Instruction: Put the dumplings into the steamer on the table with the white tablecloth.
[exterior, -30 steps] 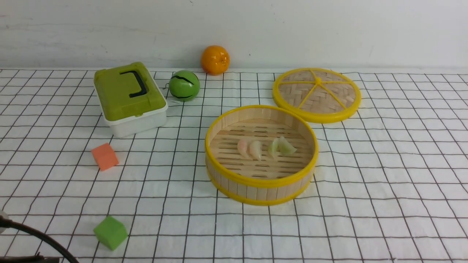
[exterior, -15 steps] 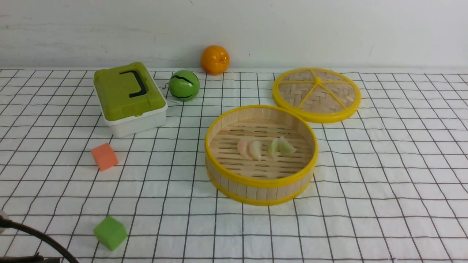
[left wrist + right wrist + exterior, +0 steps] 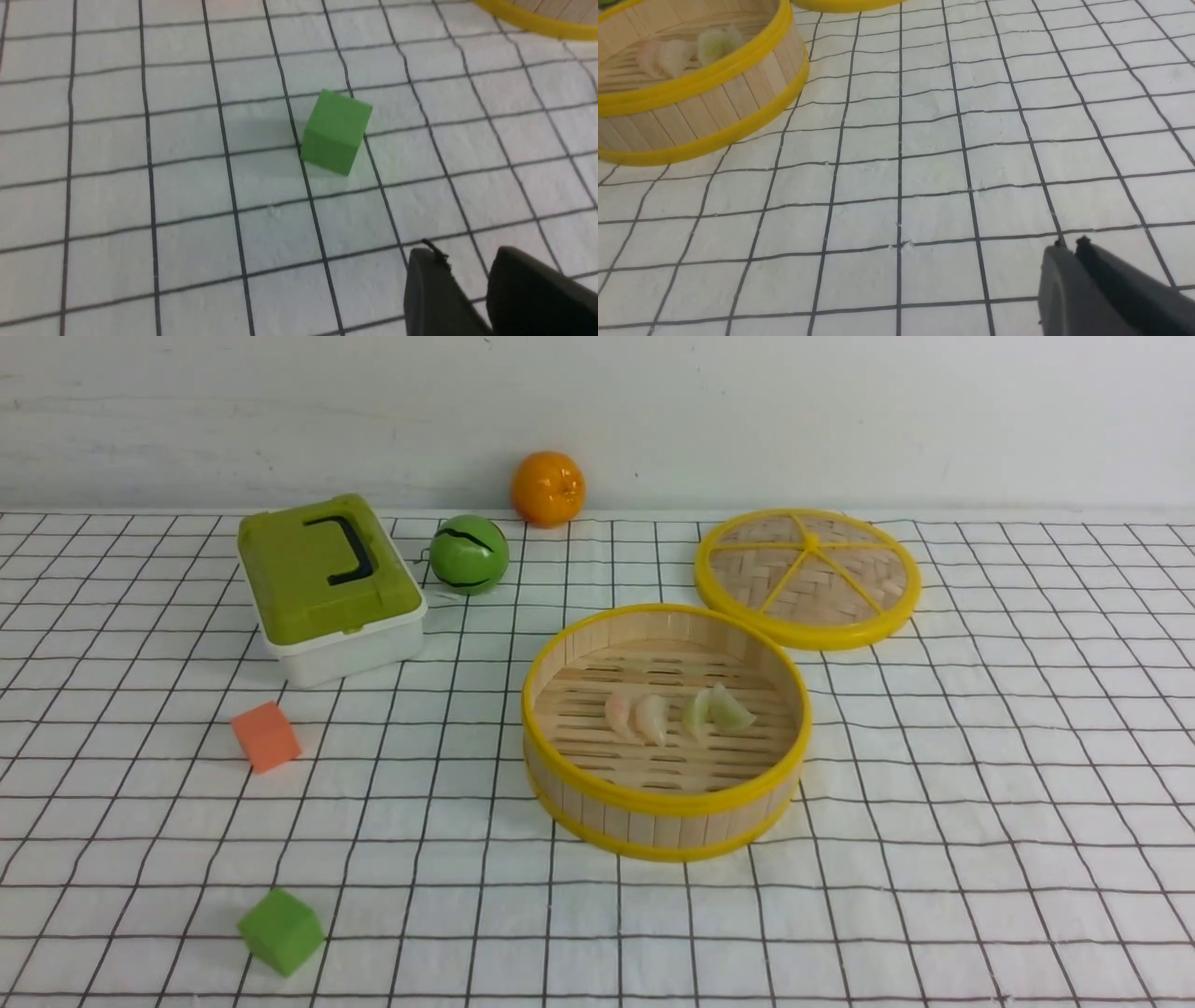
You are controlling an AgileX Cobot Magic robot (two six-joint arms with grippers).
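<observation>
The steamer [image 3: 665, 801] stands mid-table on the white tablecloth [image 3: 980, 784]. On its slatted floor lie the dumplings: two pinkish ones [image 3: 638, 715] side by side and two greenish ones [image 3: 714, 712] just right of them. In the right wrist view the steamer [image 3: 705, 74] and the dumplings [image 3: 672, 53] show again. Neither arm appears in the front view. My left gripper [image 3: 465, 254] hovers over bare cloth, open, with nothing between its fingers. My right gripper [image 3: 1070, 243] is shut and empty over bare cloth, well away from the steamer.
The woven lid [image 3: 808, 577] lies behind the steamer. At back left are a green-lidded box [image 3: 327, 583], a green ball [image 3: 470, 554] and an orange [image 3: 548, 488]. An orange cube [image 3: 266, 735] and a green cube [image 3: 281, 930] sit at front left; the green cube [image 3: 336, 133] lies near my left gripper.
The dark cable and arm part at the front view's lower left corner have gone out of view. The steamer and dumplings have not moved.
</observation>
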